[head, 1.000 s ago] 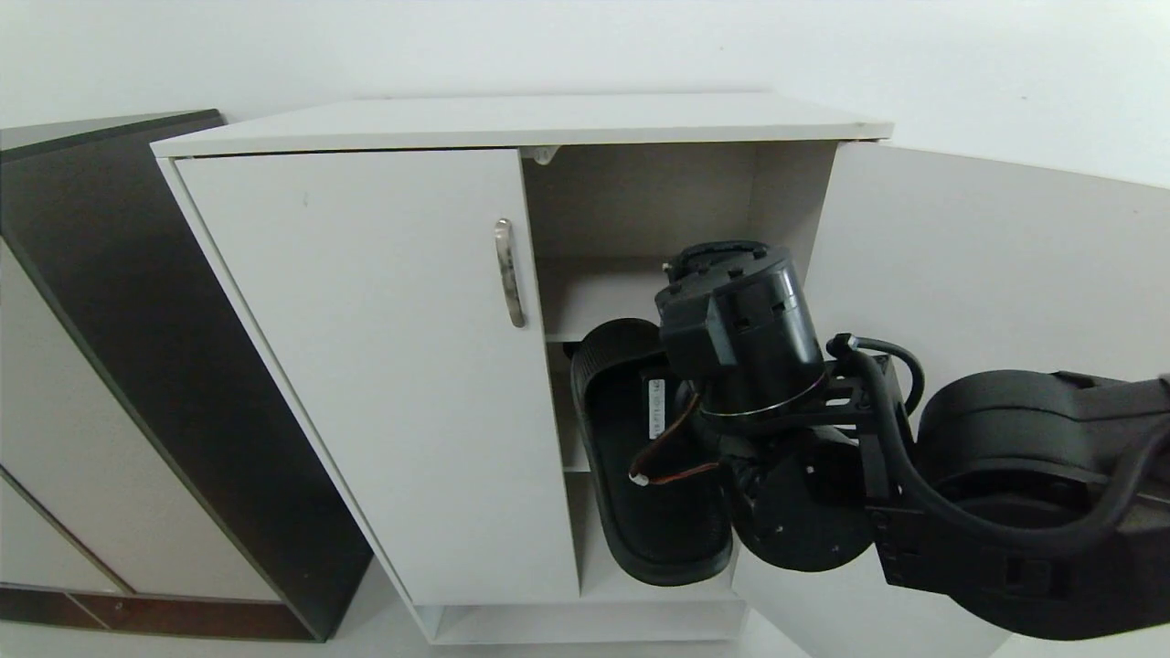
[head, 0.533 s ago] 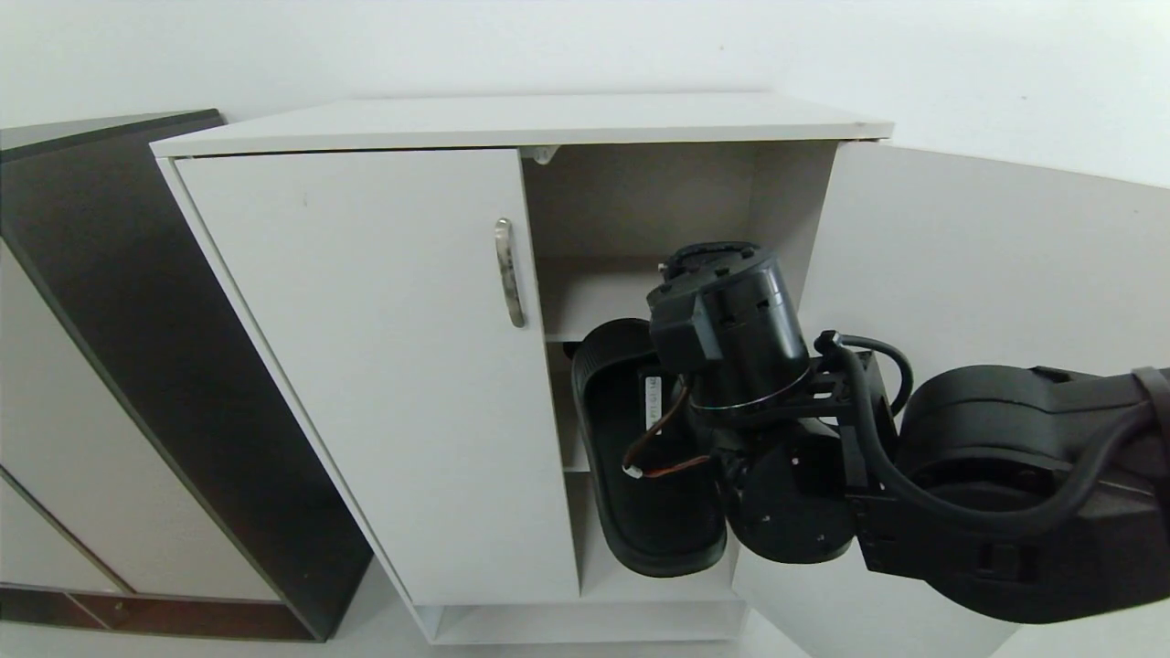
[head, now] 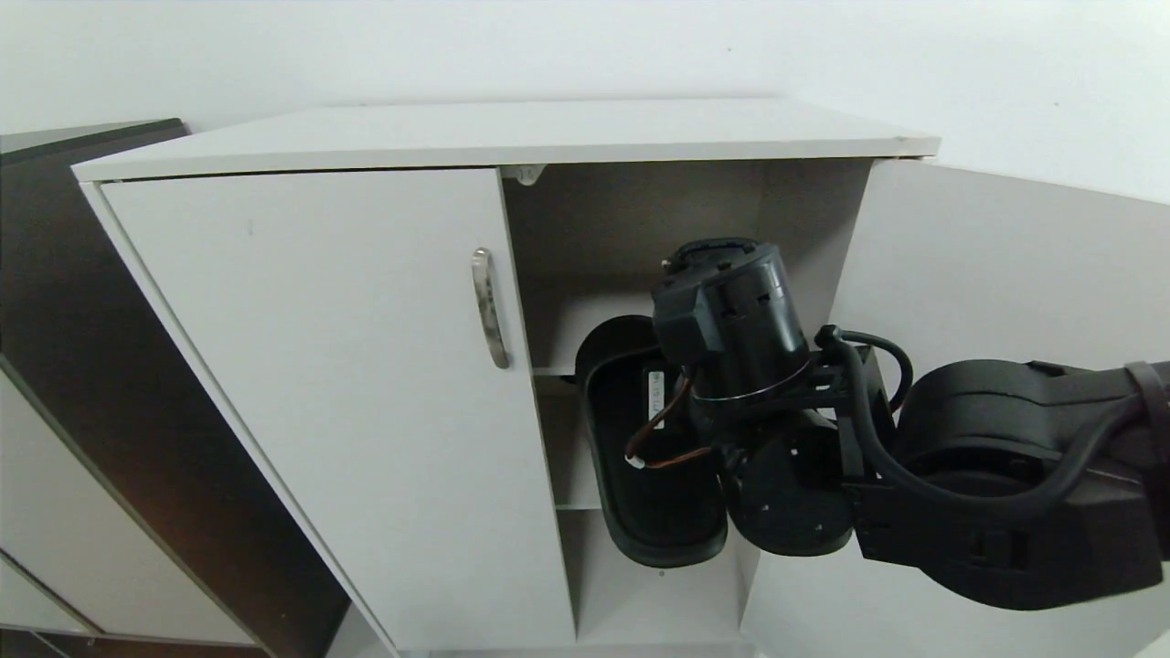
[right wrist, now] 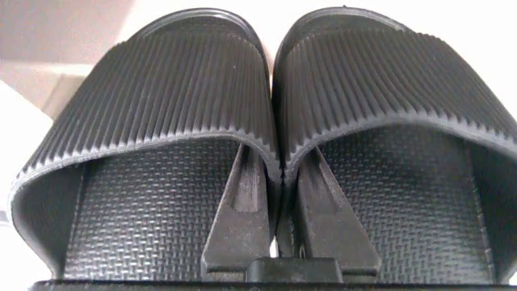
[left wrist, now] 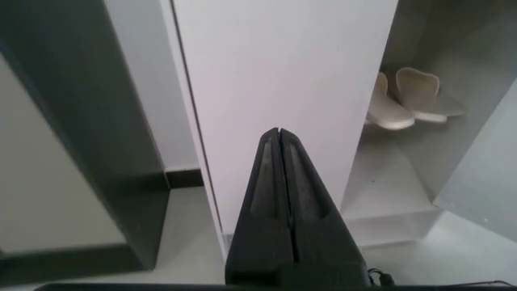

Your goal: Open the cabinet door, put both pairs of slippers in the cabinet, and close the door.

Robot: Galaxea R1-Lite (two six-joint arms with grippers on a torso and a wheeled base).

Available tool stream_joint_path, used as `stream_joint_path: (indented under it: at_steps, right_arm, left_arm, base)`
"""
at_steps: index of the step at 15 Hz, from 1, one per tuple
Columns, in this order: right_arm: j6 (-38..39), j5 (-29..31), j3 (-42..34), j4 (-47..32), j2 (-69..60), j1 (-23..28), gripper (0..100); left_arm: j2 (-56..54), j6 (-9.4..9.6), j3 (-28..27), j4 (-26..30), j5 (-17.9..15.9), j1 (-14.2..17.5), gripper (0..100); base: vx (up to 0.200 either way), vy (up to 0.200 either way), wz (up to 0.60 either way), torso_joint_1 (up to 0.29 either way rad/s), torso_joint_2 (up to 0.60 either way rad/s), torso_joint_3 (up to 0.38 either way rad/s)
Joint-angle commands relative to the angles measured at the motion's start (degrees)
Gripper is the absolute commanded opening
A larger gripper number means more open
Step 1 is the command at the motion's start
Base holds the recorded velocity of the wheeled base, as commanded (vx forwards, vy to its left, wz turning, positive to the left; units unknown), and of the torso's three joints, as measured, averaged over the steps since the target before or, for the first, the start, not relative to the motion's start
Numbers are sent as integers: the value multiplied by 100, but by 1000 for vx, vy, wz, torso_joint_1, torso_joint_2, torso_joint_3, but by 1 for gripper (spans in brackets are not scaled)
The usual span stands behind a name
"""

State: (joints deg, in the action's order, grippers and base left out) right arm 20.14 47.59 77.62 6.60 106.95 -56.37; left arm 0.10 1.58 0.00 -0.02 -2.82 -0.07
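Now the right gripper is clamped on the touching inner walls of the black ribbed rubber slippers, held toes-first at the open right half of the white wooden cabinet. Its shelf space appears to lie straight ahead along their long axis. The left gripper, fingers together, faces the closed left door.

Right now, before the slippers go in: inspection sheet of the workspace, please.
Surface: white cabinet, right door open, left door shut.
Job's things: black slippers held at the open side; light slippers on a shelf inside.
Clutter: nothing seen.
Tools: right tool shut on black slippers, pinching their inner walls together; left tool shut, empty, facing left door.
Cables: black hose and thin wire loop at right wrist.
Surroundings: dark panel at left, white wall behind.
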Motion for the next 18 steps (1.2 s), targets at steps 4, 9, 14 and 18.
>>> stream_joint_path:
  at_steps: [4,9,14,18]
  right_arm:
    - [-1,-4,43,8,81,56,0]
    - [-1,-4,8,26,160,73,0]
    - [-124,-242,561,26,582,434,0]
    - [-335,-356,1335,0,1100,759,0]
  left_arm:
    - [8,0,0,2,0,-1,0]
    - [8,0,0,-6,0,-1,0]
    - [8,0,0,-6,0,-1,0]
    - [8,-9,0,2,0,-1,0]
  base:
    - [200,0,0,0,0,2]
    - [40,0,0,1,1,1]
    - [0,0,0,0,0,0]
    - [0,0,0,0,0,0]
